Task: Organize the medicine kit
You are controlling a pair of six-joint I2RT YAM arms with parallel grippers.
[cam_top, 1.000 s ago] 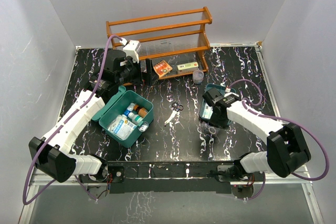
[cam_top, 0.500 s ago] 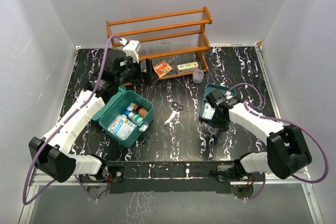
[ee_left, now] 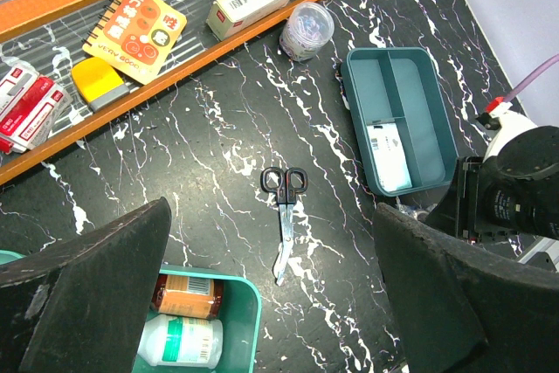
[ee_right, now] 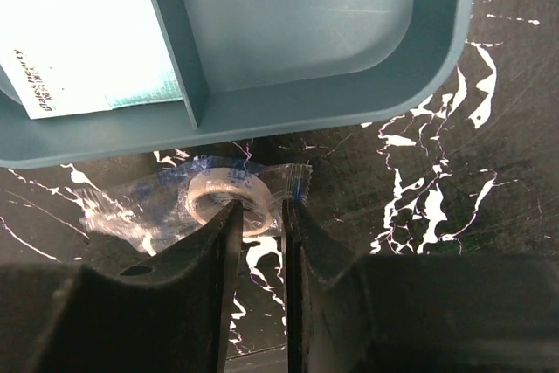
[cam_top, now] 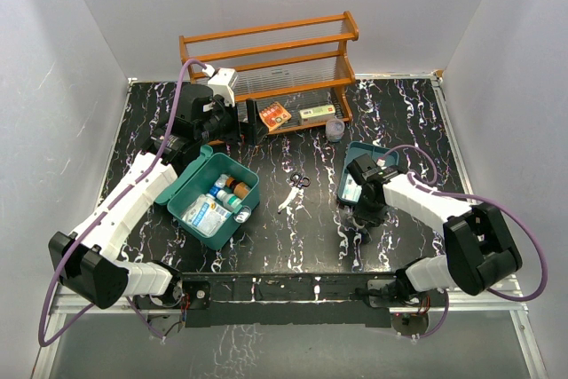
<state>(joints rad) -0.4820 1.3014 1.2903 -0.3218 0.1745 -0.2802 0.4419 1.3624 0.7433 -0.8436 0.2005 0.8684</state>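
Observation:
The medicine kit (cam_top: 197,172) is a teal box lying open at the left, with bottles and a packet inside; its corner (ee_left: 238,303) shows in the left wrist view. My left gripper (cam_top: 248,122) hangs open high above the table, and scissors (ee_left: 284,216) lie below it between kit and tray. My right gripper (ee_right: 262,211) is down at the near end of the blue-grey tray (ee_right: 297,24). It is closing on the rim of a tape roll (ee_right: 218,191) sealed in a clear bag that lies on the table.
An orange-brown rack (cam_top: 266,51) at the back holds a notebook (ee_left: 135,24), a long white box (ee_left: 253,2) and small packs. A clear cup (ee_left: 306,28) stands by its right end. The tray (ee_left: 428,120) holds a white packet (ee_left: 389,155).
The right wrist and forearm have shifted slightly toward the table's near edge while the gripper stays at the bagged tape roll. The left arm has not moved.

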